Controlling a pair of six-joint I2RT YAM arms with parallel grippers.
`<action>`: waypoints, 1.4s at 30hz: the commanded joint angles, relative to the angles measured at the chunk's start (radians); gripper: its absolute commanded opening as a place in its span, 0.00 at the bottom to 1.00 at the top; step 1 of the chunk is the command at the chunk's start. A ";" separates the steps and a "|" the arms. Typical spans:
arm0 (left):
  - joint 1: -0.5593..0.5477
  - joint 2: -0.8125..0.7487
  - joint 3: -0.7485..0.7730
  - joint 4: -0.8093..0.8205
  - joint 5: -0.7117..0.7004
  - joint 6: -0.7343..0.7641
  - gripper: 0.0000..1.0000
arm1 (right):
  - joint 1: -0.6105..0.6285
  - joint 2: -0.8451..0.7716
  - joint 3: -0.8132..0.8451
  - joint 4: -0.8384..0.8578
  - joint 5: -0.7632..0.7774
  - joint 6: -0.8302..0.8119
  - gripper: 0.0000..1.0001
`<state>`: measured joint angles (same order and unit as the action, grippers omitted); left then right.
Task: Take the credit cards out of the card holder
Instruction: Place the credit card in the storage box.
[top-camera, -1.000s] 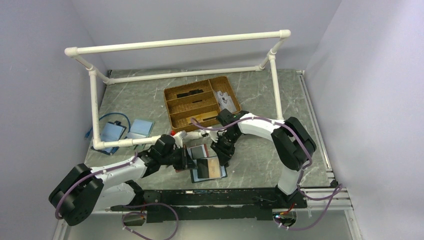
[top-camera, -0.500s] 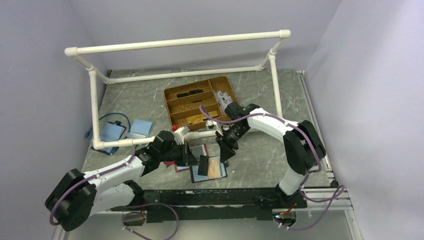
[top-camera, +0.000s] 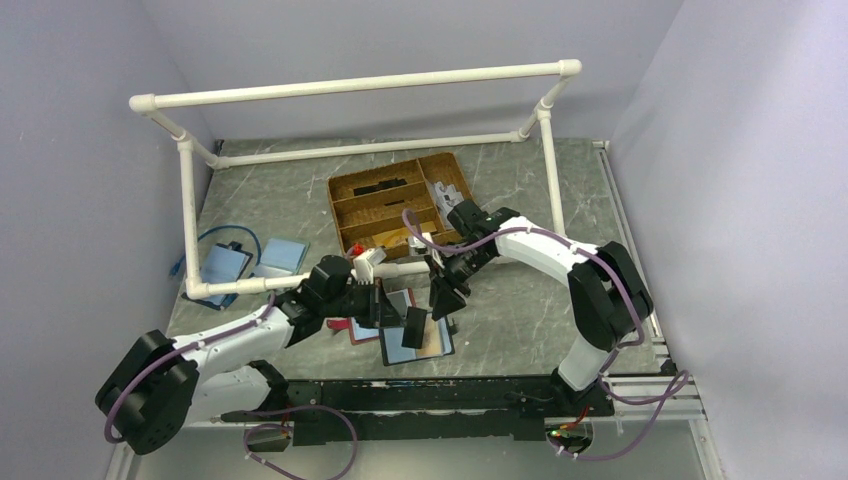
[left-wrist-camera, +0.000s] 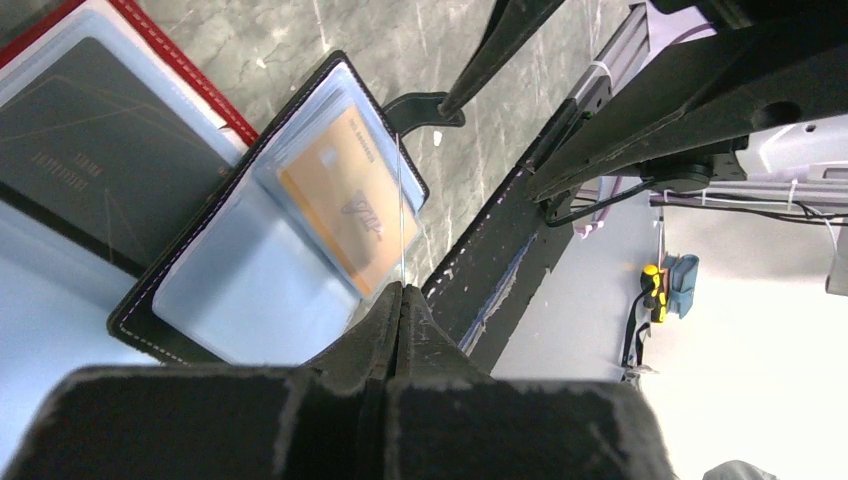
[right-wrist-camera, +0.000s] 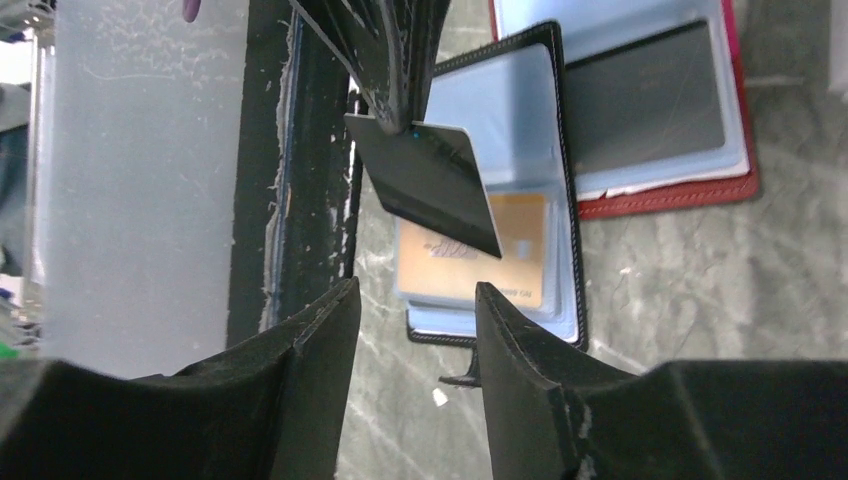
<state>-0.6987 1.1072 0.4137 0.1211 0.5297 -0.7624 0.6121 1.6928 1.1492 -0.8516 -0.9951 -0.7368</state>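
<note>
The card holder (top-camera: 435, 340) lies open and flat on the table (top-camera: 510, 325), close in front of the arm bases, clear sleeves facing up. An orange card (right-wrist-camera: 500, 270) sits inside one sleeve. A dark card (right-wrist-camera: 430, 185) is clear of the holder and hangs tilted in the air just above it, pinched by the middle of one edge. The left gripper (left-wrist-camera: 398, 300) holds that card, its jaws closed tight on the card's thin edge. The right gripper (right-wrist-camera: 415, 320) hovers over the holder's outer edge. Its jaws stand apart with nothing between them, and they do not touch the holder. A red-edged holder (right-wrist-camera: 670, 185) lies open just beside the black one, with a dark card of its own inside.

We judge the step in hand to be lifting out the first card. Next, we think the left arm must pass the dark card to the right gripper. The orange card then needs to be drawn from its sleeve while the holder is kept from sliding.
</note>
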 joint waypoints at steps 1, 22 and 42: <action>0.002 0.031 0.034 0.103 0.064 0.007 0.00 | -0.002 -0.067 -0.027 0.086 -0.095 -0.126 0.51; -0.024 0.068 0.071 0.159 0.092 0.004 0.00 | 0.000 0.017 -0.007 0.030 -0.157 -0.157 0.50; -0.030 0.094 0.094 0.145 0.122 0.018 0.00 | -0.034 0.037 0.037 -0.035 -0.125 -0.166 0.50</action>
<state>-0.7204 1.2041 0.4656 0.2237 0.6083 -0.7624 0.5594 1.7233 1.1954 -0.9558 -1.1240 -0.9409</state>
